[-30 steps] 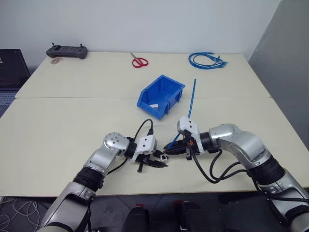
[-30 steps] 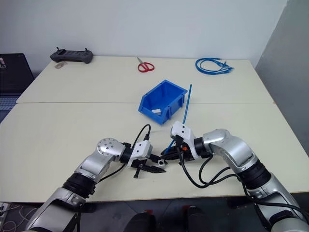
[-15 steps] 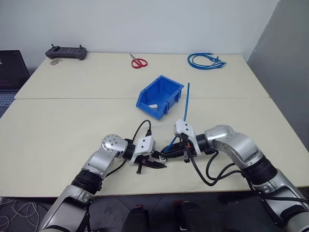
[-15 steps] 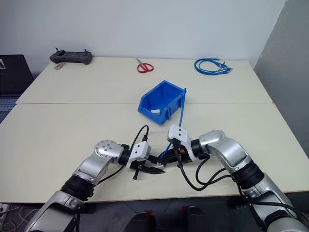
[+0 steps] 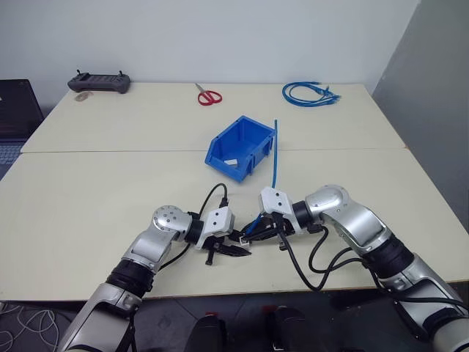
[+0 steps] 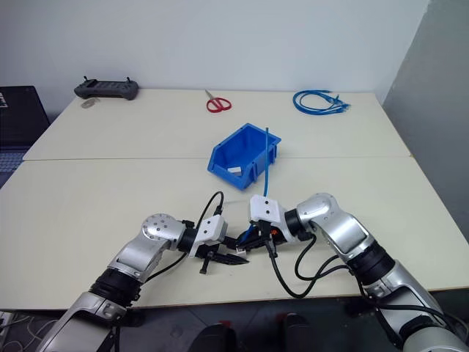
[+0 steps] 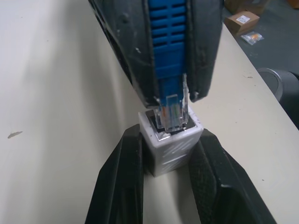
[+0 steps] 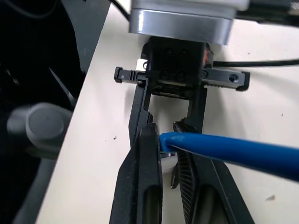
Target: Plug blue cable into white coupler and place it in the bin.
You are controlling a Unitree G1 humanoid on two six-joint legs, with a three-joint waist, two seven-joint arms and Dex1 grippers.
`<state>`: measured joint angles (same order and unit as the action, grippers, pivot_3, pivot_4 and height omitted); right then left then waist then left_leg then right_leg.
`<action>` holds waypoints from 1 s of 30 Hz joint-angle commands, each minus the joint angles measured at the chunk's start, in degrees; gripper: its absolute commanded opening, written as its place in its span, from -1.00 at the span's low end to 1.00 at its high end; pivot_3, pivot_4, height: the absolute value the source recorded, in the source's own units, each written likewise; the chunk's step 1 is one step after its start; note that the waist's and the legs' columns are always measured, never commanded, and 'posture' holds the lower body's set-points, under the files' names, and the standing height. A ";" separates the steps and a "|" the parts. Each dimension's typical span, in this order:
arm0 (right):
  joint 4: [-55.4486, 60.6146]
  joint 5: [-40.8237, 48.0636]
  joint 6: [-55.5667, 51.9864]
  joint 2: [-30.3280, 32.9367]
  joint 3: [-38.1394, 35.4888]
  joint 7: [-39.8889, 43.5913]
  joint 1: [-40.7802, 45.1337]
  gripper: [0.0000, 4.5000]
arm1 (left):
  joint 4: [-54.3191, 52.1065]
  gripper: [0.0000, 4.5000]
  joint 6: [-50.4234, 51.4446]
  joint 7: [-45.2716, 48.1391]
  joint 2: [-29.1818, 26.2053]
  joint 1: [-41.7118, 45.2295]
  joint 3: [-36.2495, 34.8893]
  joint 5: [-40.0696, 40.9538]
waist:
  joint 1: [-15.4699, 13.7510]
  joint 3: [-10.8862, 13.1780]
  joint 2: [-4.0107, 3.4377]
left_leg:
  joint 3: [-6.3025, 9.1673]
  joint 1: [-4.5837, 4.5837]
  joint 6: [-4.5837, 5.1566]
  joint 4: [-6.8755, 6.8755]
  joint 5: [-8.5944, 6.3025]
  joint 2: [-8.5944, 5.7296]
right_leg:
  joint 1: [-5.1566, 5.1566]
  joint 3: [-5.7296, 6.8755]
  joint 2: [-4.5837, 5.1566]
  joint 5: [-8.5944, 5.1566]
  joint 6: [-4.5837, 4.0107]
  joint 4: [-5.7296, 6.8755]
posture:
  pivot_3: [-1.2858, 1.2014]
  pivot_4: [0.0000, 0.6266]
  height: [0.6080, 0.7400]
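Nearest to me, at the front edge of the desk [image 5: 88,191], my two hands meet tip to tip. My left hand [image 7: 163,161] pinches the white coupler [image 7: 172,147] between its two black fingers [image 7: 119,186], socket facing outward. My right hand [image 5: 251,229] is pressed together on the blue cable [image 5: 275,150] just behind its clear plug [image 7: 172,111], and in the left wrist view that plug sits at the mouth of the coupler's socket, its tip just inside the opening; I can't tell if it is fully seated. From the right hand the cable rises steeply toward 12 o'clock, its free end in the air in front of the bin's right side.

Beyond the hands, at 12 o'clock in mid-desk, sits the bin [image 5: 220,139], with a small white piece lying inside it. Far back along the desk I see a black controller [image 5: 100,81] at 10 o'clock, red-handled scissors [image 5: 207,95] near 12, and a coiled bundle of blue cables [image 5: 309,92] at 1 o'clock.
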<state>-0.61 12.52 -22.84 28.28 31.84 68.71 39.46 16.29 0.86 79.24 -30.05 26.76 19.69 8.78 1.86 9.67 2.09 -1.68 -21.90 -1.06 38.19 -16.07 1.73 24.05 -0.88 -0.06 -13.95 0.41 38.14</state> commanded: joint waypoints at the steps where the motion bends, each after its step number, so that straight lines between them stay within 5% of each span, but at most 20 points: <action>1: -4.45 -5.68 3.80 0.37 3.34 2.15 0.71 -0.92 | -1.77 -0.56 0.33 0.87 -0.23 -0.84 0.92 -0.44 | 0.00 -0.03 0.00 | 0.00 0.00 0.00 0.00 0.00 0.00 | 0.00 -0.01 0.00 0.00 -0.01 0.00 | 0.03 -0.52 1.00; 16: -7.55 -6.71 -5.12 -2.44 6.00 7.98 4.05 -0.92 | -1.63 -0.56 0.01 -0.08 0.63 -0.51 1.01 -0.97 | -0.20 -0.06 -0.02 | 0.02 -0.03 0.00 0.00 0.00 -0.05 | 0.00 0.00 0.09 0.07 -0.20 0.00 | 0.03 -0.52 1.00; 30: -17.15 -15.06 10.32 -1.75 9.12 3.58 -5.34 -0.92 | -2.98 -0.56 -0.04 -0.23 0.45 -1.79 0.52 -1.19 | 0.03 -1.89 -0.19 | -0.03 1.12 0.29 -0.29 -0.18 0.09 | -0.93 -0.05 0.03 -0.36 -0.32 -0.05 | 0.03 -0.52 1.00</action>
<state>-9.18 5.75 -11.19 25.12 34.70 73.21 39.49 15.83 1.05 77.56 -29.86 24.89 19.87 6.38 1.89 7.78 1.90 -1.70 -20.77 -0.77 37.90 -16.25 1.83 23.11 -0.93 -0.04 -14.33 0.06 38.11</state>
